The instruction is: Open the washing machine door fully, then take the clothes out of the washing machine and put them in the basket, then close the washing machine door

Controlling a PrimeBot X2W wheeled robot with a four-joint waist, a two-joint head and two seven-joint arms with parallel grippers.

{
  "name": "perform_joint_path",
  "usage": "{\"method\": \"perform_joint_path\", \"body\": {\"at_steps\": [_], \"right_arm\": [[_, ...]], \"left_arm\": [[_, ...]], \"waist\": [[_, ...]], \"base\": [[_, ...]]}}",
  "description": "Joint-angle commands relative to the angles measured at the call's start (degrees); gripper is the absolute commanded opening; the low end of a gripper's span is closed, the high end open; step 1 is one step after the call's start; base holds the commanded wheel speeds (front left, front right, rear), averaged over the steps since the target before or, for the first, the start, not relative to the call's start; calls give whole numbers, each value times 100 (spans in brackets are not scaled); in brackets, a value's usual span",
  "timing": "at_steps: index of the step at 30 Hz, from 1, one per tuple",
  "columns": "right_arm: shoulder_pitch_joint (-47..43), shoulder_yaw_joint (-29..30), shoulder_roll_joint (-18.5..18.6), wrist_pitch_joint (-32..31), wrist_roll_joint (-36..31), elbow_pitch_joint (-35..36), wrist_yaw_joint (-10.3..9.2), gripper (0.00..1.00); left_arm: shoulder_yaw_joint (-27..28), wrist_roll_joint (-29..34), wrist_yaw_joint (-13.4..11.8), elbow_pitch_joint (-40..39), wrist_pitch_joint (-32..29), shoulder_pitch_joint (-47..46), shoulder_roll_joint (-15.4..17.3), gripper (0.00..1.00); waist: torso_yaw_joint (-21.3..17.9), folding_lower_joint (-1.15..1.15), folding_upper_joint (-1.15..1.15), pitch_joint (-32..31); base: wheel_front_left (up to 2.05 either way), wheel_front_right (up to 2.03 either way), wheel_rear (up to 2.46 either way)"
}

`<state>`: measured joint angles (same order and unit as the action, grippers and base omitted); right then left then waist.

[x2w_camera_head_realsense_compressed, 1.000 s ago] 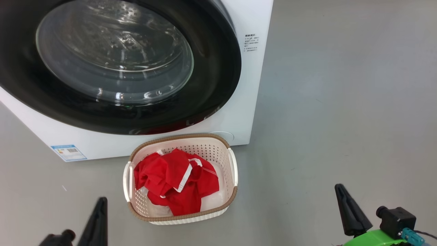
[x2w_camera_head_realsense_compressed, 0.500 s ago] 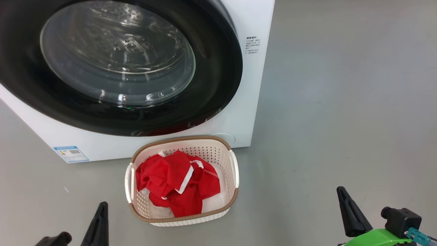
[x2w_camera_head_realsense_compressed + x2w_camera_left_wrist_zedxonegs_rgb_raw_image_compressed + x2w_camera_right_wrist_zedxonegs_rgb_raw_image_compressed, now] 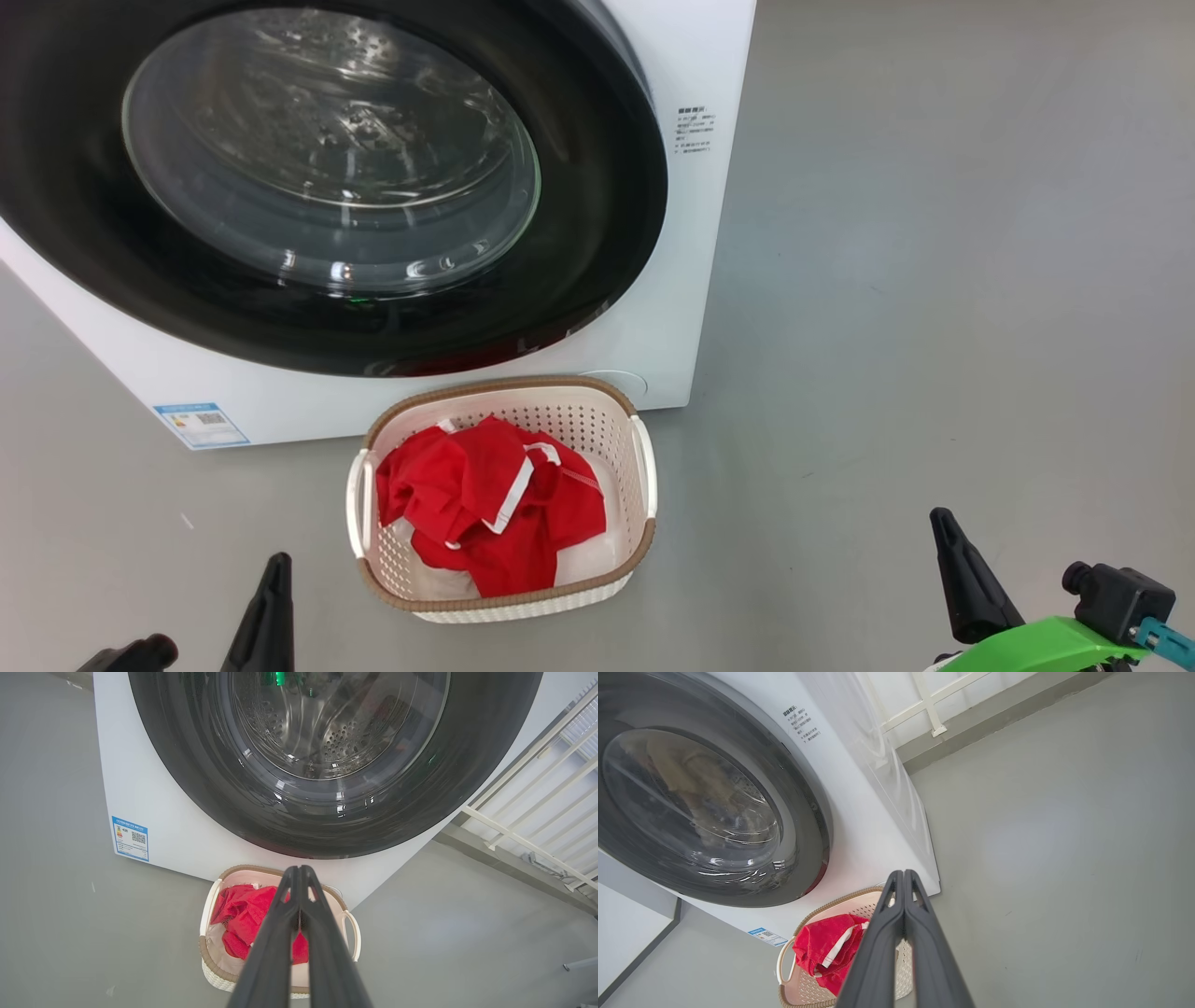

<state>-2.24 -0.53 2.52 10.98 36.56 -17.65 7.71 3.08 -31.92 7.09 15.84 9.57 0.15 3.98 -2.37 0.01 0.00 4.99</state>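
My left pincer [image 3: 273,597] and right pincer [image 3: 954,560] (both pressed together, empty) flank the basket [image 3: 509,384] ahead, the left one nearer.

**Basket on the floor before the machine**

The washing machine [image 3: 695,56] stands on the floor [image 3: 934,280], with its door [image 3: 327,159] lying flat against its front. A label sticker [image 3: 201,425] sits at the front's lower left corner. The basket [image 3: 504,385] is on the floor just before the machine, below the door's lower right. The clothes [image 3: 485,504] lie in the basket. The left gripper [image 3: 277,565] is nearer than the basket and to its left. The right gripper [image 3: 941,518] is well apart on the right.
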Motion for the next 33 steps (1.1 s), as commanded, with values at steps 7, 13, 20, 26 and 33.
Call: {"method": "perform_joint_path", "body": {"at_steps": [7,13,20,26,33], "right_arm": [[220,46,112,-133,583,174,-6,0],[260,69,122,-225,935,188,-7,0],[306,99,131,-333,1340,204,-8,0],[347,127,138,-428,1687,218,-10,0],[394,161,144,-541,2091,233,-11,0]], "left_arm": [[101,-561,12,-130,-133,-196,31,0],[118,-927,14,-133,-232,-225,21,0],[137,-1352,16,-137,-347,-259,10,0],[154,-1718,18,-140,-446,-289,1,0],[173,-2145,20,-144,-562,-323,-10,0]], "waist": [[20,-1,0,-39],[35,-1,0,-69],[51,-1,0,-103],[66,-1,0,-133],[83,-1,0,-167]], "base": [[0,0,0],[0,0,0],[0,0,0],[0,0,0],[0,0,0]]}}
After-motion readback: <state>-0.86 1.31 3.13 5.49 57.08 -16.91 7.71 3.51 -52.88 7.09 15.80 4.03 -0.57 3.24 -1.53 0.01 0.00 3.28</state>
